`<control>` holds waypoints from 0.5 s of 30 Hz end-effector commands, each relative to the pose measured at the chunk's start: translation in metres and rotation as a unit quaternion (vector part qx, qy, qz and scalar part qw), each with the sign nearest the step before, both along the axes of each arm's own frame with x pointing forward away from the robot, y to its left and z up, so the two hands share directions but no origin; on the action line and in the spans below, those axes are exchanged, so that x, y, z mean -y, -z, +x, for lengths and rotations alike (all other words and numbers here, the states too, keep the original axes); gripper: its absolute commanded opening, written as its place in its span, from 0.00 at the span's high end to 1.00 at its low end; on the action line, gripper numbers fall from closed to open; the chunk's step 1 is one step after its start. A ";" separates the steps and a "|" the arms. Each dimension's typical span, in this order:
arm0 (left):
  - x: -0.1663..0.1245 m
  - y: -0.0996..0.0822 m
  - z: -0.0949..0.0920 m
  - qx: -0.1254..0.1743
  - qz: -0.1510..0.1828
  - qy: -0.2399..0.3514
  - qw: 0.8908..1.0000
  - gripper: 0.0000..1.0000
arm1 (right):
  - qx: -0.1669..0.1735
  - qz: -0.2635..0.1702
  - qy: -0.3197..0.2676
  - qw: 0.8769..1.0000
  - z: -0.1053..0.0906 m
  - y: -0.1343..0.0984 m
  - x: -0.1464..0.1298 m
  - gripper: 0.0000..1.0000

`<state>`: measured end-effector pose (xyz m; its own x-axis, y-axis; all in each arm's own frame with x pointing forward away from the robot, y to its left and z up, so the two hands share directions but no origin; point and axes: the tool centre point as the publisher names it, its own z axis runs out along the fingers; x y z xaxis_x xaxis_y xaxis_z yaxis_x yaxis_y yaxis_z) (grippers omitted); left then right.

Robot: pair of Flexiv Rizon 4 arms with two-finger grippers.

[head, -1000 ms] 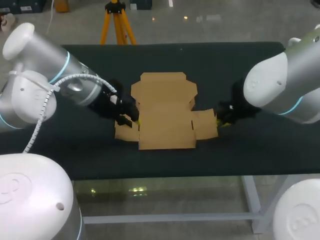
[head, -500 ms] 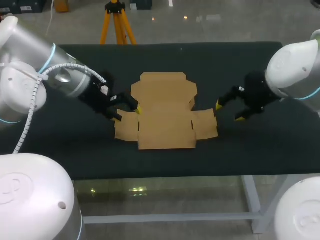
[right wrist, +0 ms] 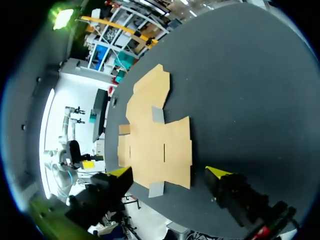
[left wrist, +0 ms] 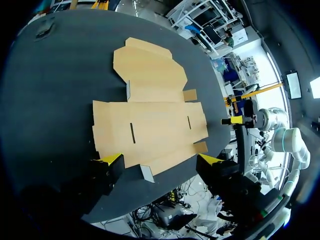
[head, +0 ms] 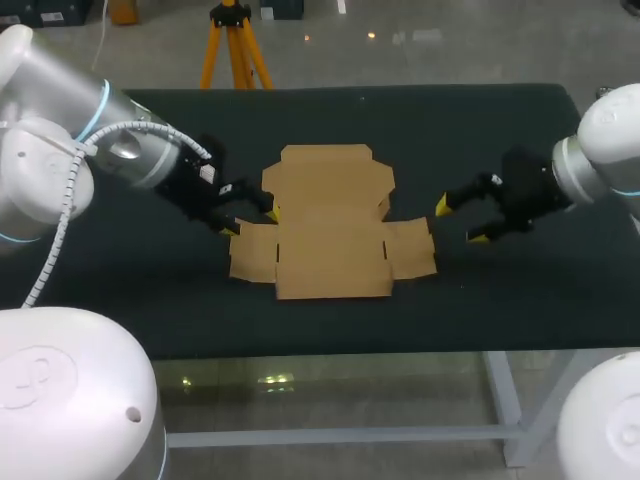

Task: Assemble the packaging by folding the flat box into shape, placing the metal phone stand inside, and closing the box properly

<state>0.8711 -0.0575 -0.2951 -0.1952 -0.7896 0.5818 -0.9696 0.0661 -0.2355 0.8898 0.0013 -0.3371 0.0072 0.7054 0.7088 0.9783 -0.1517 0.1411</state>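
Note:
The flat brown cardboard box (head: 330,225) lies unfolded in the middle of the black table (head: 460,130), its side flaps down flat. My left gripper (head: 251,221) hovers open just off the box's left flap, holding nothing. My right gripper (head: 460,221) stands open a little to the right of the right flap, also with nothing in it. From the left wrist, the box (left wrist: 150,112) spreads out ahead of the open left gripper (left wrist: 160,159), with the right gripper (left wrist: 234,111) beyond it. The right wrist view has the box (right wrist: 155,140) ahead of its open gripper (right wrist: 169,172). What looks like the metal phone stand lies on the table at the upper left of the left wrist view.
Dark tabletop surrounds the box on all sides, with wide bare bands at the back (head: 330,110) and along the front edge (head: 330,335). Both arms come in low from the sides.
Both grippers have opened and let go of the box's side flaps. The right gripper has drawn back to the right, the left one slightly to the left. The box stays flat.

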 end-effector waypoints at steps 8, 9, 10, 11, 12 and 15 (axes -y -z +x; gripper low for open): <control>0.007 -0.008 0.017 0.028 -0.042 0.059 0.997 0.00 | 0.012 0.210 -0.063 0.976 0.022 -0.006 0.001 0.00; 0.006 -0.009 0.021 0.028 -0.047 0.064 0.996 0.00 | 0.014 0.212 -0.061 0.975 0.026 -0.006 0.000 0.00; 0.006 -0.009 0.023 0.030 -0.050 0.064 0.996 0.00 | 0.014 0.218 -0.065 0.974 0.028 -0.007 0.000 0.00; 0.005 -0.010 0.026 0.030 -0.054 0.072 0.995 0.00 | 0.013 0.231 -0.074 0.970 0.032 -0.007 0.000 0.00; 0.005 -0.011 0.028 0.029 -0.054 0.073 0.995 0.00 | 0.014 0.232 -0.075 0.970 0.035 -0.008 0.001 0.00; 0.004 -0.012 0.035 0.031 -0.056 0.076 0.995 0.00 | 0.019 0.251 -0.082 0.964 0.047 -0.007 0.004 0.00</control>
<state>0.8964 -0.0612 -0.2820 -0.3435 -0.6852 0.6423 -0.9316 0.1621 -0.3253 0.9234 0.0003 -0.3252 -0.0613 0.6021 0.7961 0.9836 -0.0990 0.1506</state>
